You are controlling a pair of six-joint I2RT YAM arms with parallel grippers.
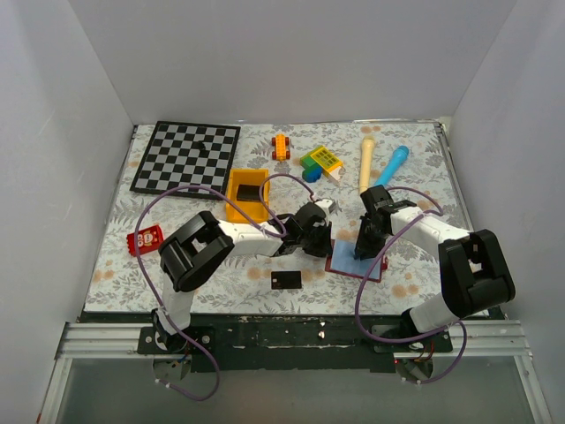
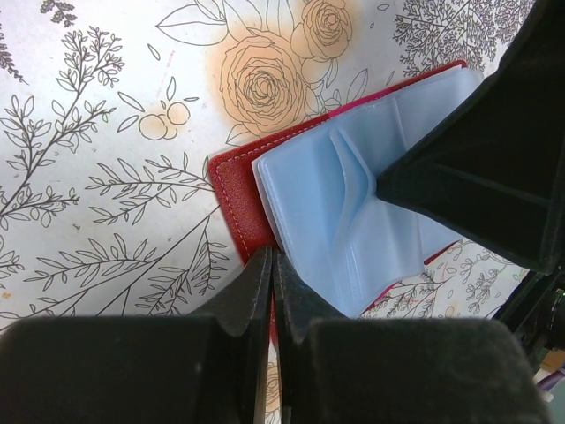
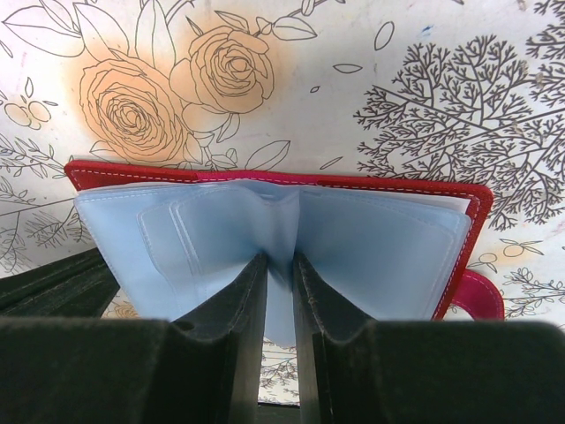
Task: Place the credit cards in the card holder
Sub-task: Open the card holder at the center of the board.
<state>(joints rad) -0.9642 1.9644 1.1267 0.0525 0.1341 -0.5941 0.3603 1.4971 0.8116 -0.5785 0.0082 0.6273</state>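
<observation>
The maroon card holder [image 1: 356,261] lies open on the floral cloth, pale blue pockets up. My left gripper [image 1: 320,237] is at its left edge. In the left wrist view it [image 2: 272,256] is shut on the red cover's edge [image 2: 234,190]. My right gripper [image 1: 363,247] stands over the holder's middle. In the right wrist view it [image 3: 279,258] is shut on a blue pocket leaf [image 3: 380,238]. The snap tab [image 3: 481,296] shows at the right. One black credit card [image 1: 285,280] lies on the cloth near the front edge, left of the holder.
A yellow bin [image 1: 237,210] with a dark flat shape inside sits behind the left gripper. A checkerboard [image 1: 187,156] is at the back left and a red packet [image 1: 146,238] at the left. Toys, a cream peg [image 1: 366,159] and a blue marker [image 1: 393,165] lie at the back.
</observation>
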